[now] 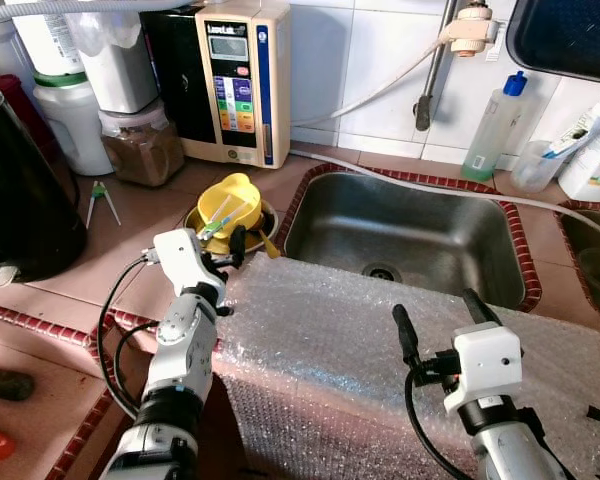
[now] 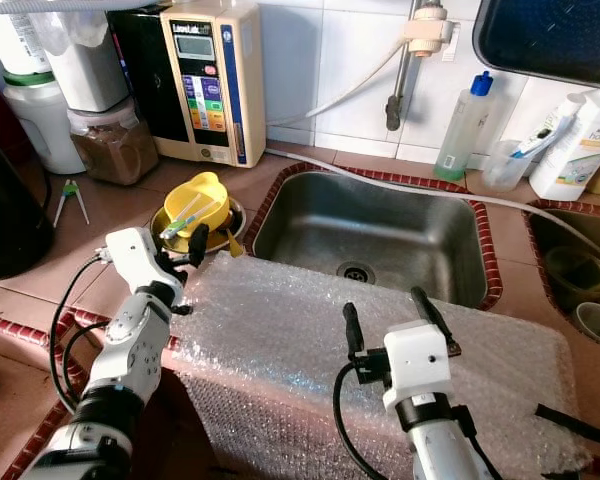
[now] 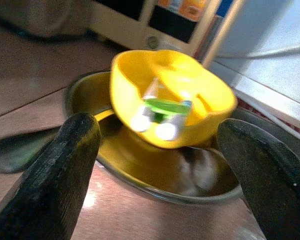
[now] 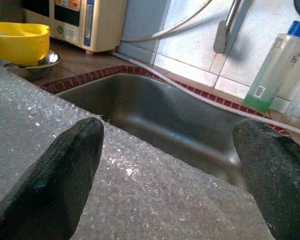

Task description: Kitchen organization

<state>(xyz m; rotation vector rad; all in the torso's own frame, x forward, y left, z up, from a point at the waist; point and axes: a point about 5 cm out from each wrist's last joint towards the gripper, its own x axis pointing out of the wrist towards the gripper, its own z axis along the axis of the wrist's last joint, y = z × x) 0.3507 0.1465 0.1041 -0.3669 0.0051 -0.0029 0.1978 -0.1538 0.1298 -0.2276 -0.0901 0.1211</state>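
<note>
A yellow plastic bowl [image 1: 237, 199] sits tilted inside a steel bowl [image 3: 85, 92] on the tiled counter, left of the sink [image 1: 410, 235]. Small green and white items [image 3: 162, 112] lie in the yellow bowl. My left gripper [image 1: 225, 248] hovers just in front of the two bowls, open, with the yellow bowl [image 3: 165, 85] framed between its fingers and untouched. A sheet of bubble wrap [image 1: 330, 335] covers the counter's front edge by the sink. My right gripper [image 1: 440, 318] is open above the wrap and holds nothing, pointing toward the sink [image 4: 160, 115].
A cream water machine [image 1: 235, 80] stands against the tiled wall with a jar of brown powder [image 1: 145, 150] beside it. A big black vessel [image 1: 20, 200] fills the left. A green soap bottle [image 1: 495, 125] and a white hose [image 1: 420, 185] lie behind the sink.
</note>
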